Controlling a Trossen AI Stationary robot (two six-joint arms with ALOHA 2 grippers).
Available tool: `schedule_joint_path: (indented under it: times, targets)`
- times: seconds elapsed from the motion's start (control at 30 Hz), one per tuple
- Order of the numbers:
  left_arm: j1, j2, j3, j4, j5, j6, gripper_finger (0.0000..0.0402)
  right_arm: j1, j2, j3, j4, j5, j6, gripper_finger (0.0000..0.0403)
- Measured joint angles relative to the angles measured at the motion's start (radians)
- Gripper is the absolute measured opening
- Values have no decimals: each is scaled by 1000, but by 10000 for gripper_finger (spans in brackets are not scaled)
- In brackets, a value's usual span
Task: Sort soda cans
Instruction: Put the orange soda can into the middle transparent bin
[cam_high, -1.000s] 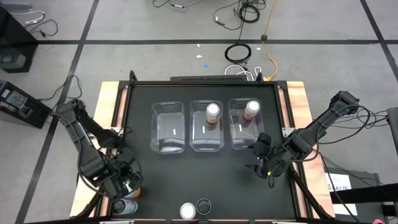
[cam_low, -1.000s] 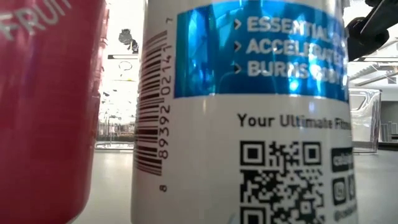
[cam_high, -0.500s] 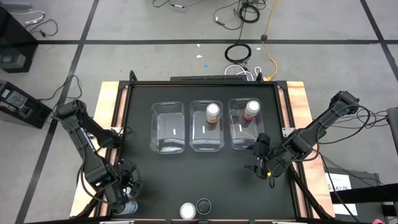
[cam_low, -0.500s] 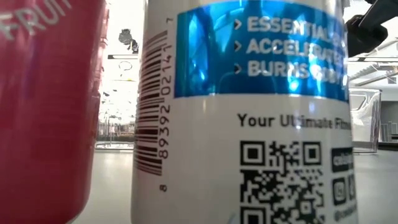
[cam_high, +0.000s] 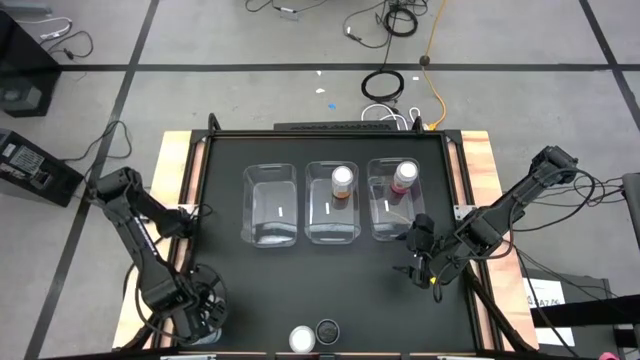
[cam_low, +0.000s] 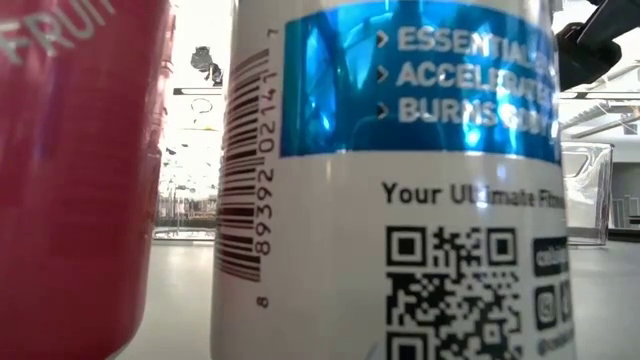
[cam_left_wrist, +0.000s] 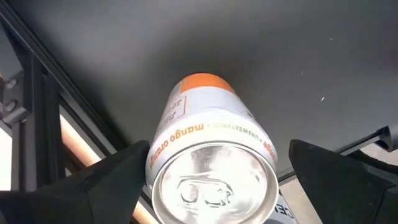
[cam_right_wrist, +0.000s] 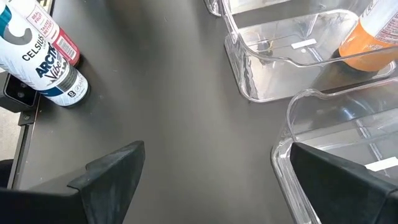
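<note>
Since the earlier frame, the left gripper (cam_high: 197, 322) has travelled toward the near-left corner of the black table top (cam_high: 330, 290); the right gripper (cam_high: 420, 255) has held its place. The left fingers (cam_left_wrist: 93, 186) stand wide open, one on each side of an upright orange-sided aluminium can (cam_left_wrist: 208, 158), without visible contact. The label reads "mango orange" and "unsweetened". This can stands close to the table's left frame rail (cam_left_wrist: 81, 134); open black surface lies beyond it.

The right gripper hovers with jaws spread, near the right clear plastic bin (cam_high: 392, 205). Free table surface lies to its near left.

At the near edge stand a white-and-blue can (cam_low: 390, 180), printed "ESSENTIAL", "ACCELERATE", "BURNS", and a pink can (cam_low: 75, 170) marked "FRUIT". The right wrist view shows "CELSIUS" and "ARCTIC Vibe".

An orange can (cam_high: 342, 182) stands in the middle bin (cam_high: 331, 230), a pink can (cam_high: 404, 177) in the right bin. The left bin (cam_high: 270, 205) holds no can.
</note>
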Motion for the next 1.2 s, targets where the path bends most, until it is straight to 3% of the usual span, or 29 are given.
schedule_joint_path:
  times: [0.57,0.67,0.87,1.2]
  targets:
    - [-6,63,-7,53,9,26,390,0,0,0,0,0,-19,394]
    - [-6,63,-21,62,15,25,375,0,0,0,0,0,-26,394]
    - [-6,59,-49,84,35,26,309,0,0,0,0,0,-38,394]
    - [8,29,-53,12,53,59,305,0,0,0,0,0,-52,394]
